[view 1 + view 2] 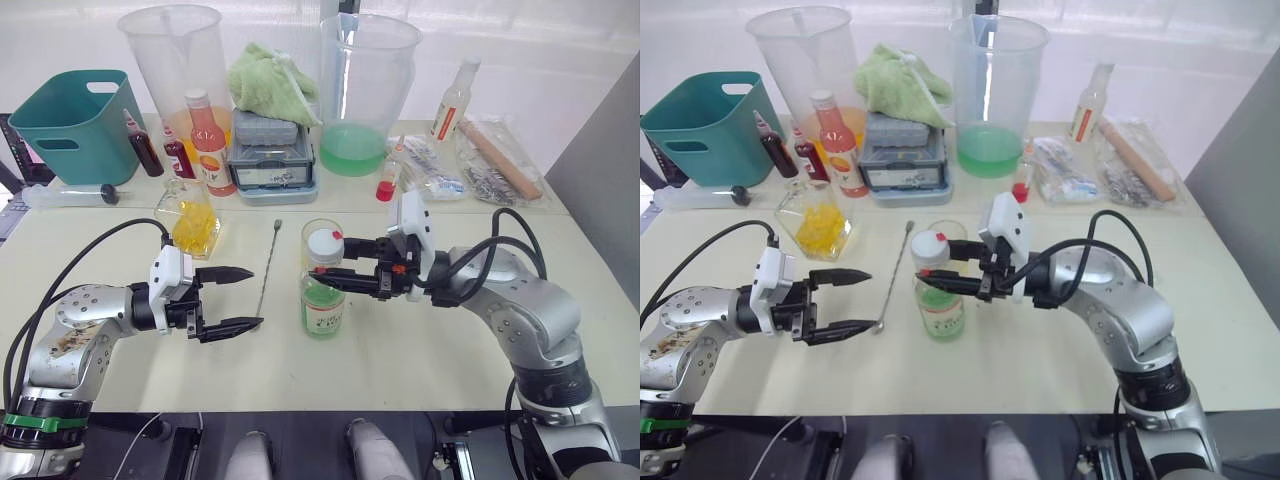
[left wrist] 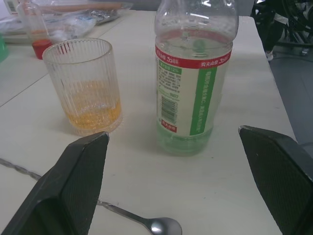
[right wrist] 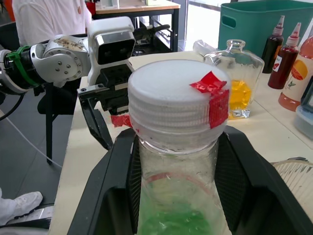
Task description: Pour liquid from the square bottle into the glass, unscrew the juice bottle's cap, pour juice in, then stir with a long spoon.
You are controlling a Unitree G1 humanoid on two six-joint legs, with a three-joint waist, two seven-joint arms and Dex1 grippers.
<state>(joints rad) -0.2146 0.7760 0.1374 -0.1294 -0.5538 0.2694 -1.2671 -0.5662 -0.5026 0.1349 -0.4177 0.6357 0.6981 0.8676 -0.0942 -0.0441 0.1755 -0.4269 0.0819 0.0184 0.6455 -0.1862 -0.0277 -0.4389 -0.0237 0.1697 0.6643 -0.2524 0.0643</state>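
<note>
Two claws faced each other over the table (image 1: pixel 420 350), with the juice bottle (image 1: pixel 323 290) between them. The right claw (image 1: pixel 335 271) reached in at neck height, one finger on each side of the bottle just under the cap (image 1: pixel 324 243); whether the fingers actually pressed the neck, I could not tell. The left claw (image 1: pixel 235 297) hung open and empty, well short of the bottle. The glass (image 1: pixel 322 236) stood just behind the right claw's tips. The square bottle (image 1: pixel 189 215) sat beyond the left claw. The long spoon (image 1: pixel 266 270) lay on the table between the bottle and the left claw, its bowl right under that claw's lower finger.

Nothing held the body of the bottle, so any twist at the cap would likely have spun or tipped it (into the glass, the nearest thing). The left claw closing in could also have dragged the spoon.

The left wrist view showed orange liquid already in the glass, which the bottle hid in the head views. The right wrist view showed red tape on the cap.
</note>
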